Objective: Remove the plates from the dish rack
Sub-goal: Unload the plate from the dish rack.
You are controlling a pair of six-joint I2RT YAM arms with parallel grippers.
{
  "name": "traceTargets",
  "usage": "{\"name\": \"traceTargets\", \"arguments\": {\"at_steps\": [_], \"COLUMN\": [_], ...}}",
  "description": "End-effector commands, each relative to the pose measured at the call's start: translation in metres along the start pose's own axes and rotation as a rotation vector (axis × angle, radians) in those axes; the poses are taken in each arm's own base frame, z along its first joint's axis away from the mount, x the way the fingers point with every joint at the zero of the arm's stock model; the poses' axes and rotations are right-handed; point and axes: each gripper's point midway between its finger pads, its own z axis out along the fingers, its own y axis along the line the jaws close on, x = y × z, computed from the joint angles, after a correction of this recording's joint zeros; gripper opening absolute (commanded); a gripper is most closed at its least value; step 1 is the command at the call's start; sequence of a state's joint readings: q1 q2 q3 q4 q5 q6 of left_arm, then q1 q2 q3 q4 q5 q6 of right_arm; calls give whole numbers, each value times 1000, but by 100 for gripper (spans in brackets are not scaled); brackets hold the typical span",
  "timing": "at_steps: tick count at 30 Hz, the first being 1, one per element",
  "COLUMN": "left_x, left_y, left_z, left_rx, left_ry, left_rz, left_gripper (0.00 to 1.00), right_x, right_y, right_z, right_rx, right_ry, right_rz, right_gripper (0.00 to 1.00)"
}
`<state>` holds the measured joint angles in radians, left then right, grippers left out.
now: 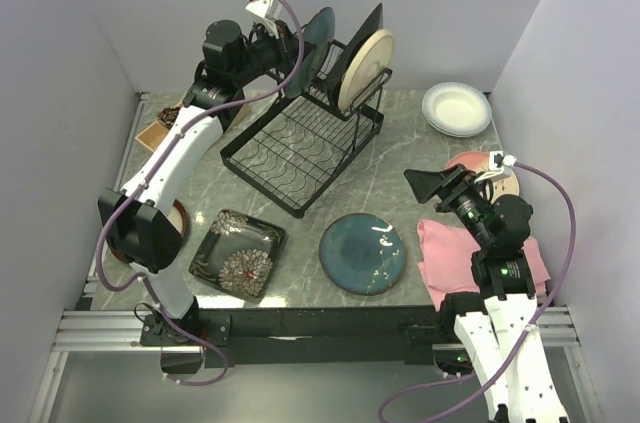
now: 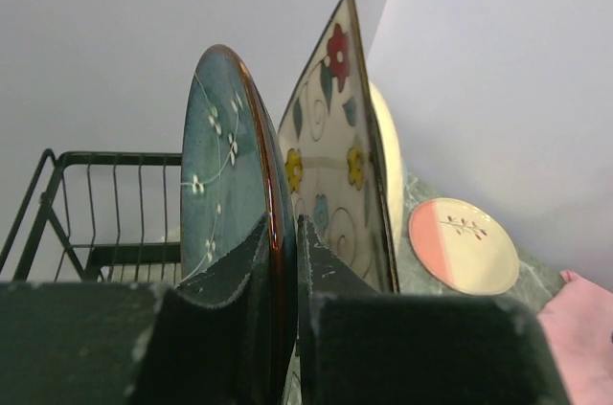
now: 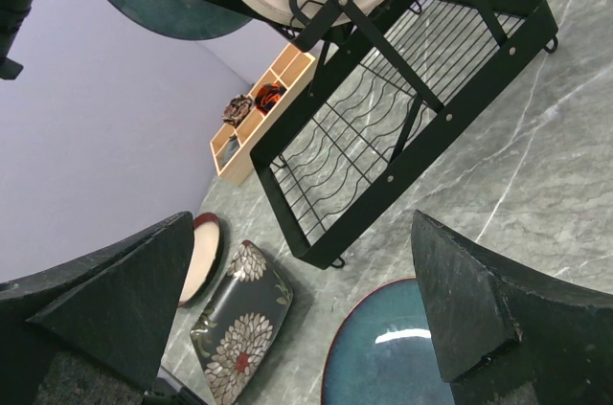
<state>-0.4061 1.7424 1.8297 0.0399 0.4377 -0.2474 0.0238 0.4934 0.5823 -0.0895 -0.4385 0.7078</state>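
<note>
Grey marbled table (image 1: 420,153) carries the dish rack (image 1: 300,153) toward its back left. Three plates stand on edge in the upper frame of the rack: a round teal plate (image 2: 225,166) at the left, a square cream plate with coloured flowers (image 2: 335,166) next to it, and a round cream plate (image 1: 366,68) behind that one. The left gripper (image 2: 284,233) is closed narrow on the rim of the round teal plate, one finger on each face, and the plate stands upright in the rack.

The right gripper (image 3: 302,223) hangs with its jaws wide apart and holds nothing, near the pink folded cloth (image 1: 440,258) at the right side of the table.

Other plates lie flat on the table: a black square plate with white flowers (image 1: 238,253) in front of the rack, a second teal plate (image 1: 362,253) just right of it, a white plate (image 1: 457,108) at the back right, and a pink and cream plate (image 2: 465,244) close to the right gripper. One more plate (image 3: 203,261) lies under the left arm (image 1: 170,158); it seems to have a dark red-brown rim, but most of it is hidden. A wooden compartment tray (image 3: 263,113) sits left of the rack.
</note>
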Motion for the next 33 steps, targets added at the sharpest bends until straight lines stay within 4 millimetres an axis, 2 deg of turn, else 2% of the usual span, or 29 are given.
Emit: {"name": "traceTargets", "arguments": {"at_steps": [1,9,13,19,23,24,26,27,29,30,32,33], "left_x": [-120,-134,-138,-142,-126,-121,-111,-102,-95,-81,-65,-58], "left_y": [-34,-29,-25,-32,-35,-44,-44,-56,-57,-68,-67,-76], "left_z": [-38,-53,-69,-94,-106,-107,-120,-121,-136,-138,-154,-157], "left_rx": [14,-70,-131,-173,-237,-241,-316,-306,-375,-359,-419,-412], "left_ry": [-324,-319,-309,-302,-254,-245,-227,-203,-191,-153,-123,-115], "left_rz": [188,262,313,368,390,416,425,434,425,422,412,405], "left_gripper": [1,1,1,1,1,1,1,1,1,1,1,1], "right_x": [-6,-6,-7,-5,-4,-5,-5,-4,-4,-5,-5,-6], "right_y": [9,10,10,10,10,11,13,13,15,15,17,18], "right_z": [-1,-1,-1,1,2,2,3,3,2,2,1,0], "right_rx": [-36,-41,-42,-43,-44,-44,-50,-52,-52,-53,-57,-58], "right_ry": [-25,-23,-27,-16,-6,-3,6,11,15,14,10,7], "right_rz": [-30,-29,-30,-19,-8,-2,2,5,6,4,3,7], "right_gripper": [100,100,100,100,100,100,100,100,100,100,100,100]}}
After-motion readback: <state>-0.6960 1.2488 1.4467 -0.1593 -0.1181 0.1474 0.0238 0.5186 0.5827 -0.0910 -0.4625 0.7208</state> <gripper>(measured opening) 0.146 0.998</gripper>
